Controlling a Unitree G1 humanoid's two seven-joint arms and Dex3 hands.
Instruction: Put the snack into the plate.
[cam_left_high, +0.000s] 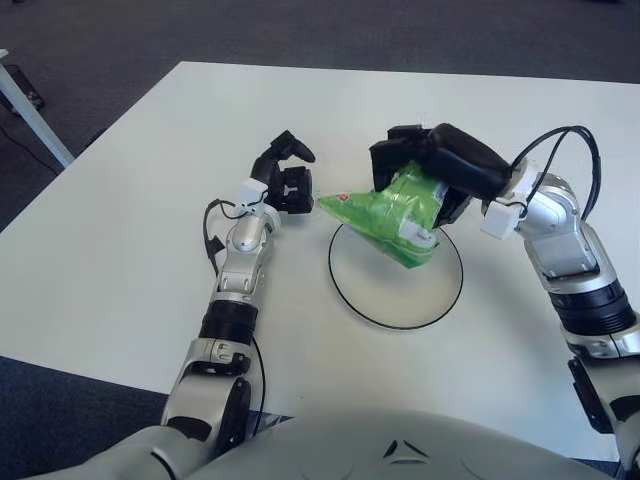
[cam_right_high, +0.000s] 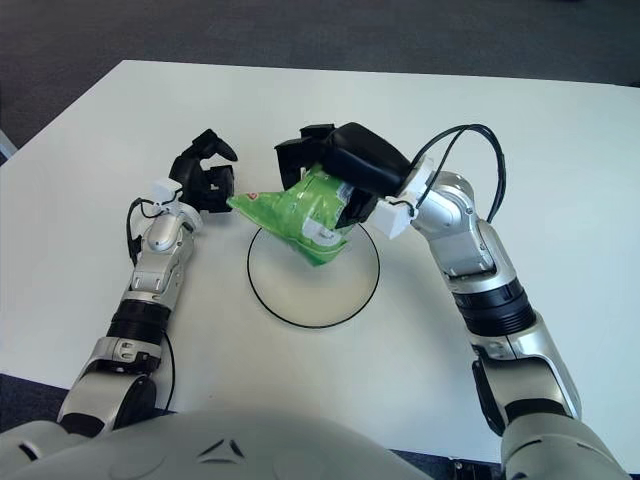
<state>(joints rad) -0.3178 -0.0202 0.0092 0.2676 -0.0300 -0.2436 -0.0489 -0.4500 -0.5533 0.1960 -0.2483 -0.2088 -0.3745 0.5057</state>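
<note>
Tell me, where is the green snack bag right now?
The green snack bag is gripped by the right robot hand, over the far side of the plate at mid-table.

- Snack (cam_left_high: 392, 214): green crinkled bag, white label patches, tilted, held in the right hand (cam_left_high: 430, 175) above the plate's far-left rim.
- Plate (cam_left_high: 440, 300): round, white, thin dark rim, flat on the table (cam_left_high: 120, 240).

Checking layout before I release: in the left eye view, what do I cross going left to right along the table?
Left hand → green snack bag, held over the plate → right hand, gripping the bag.
</note>
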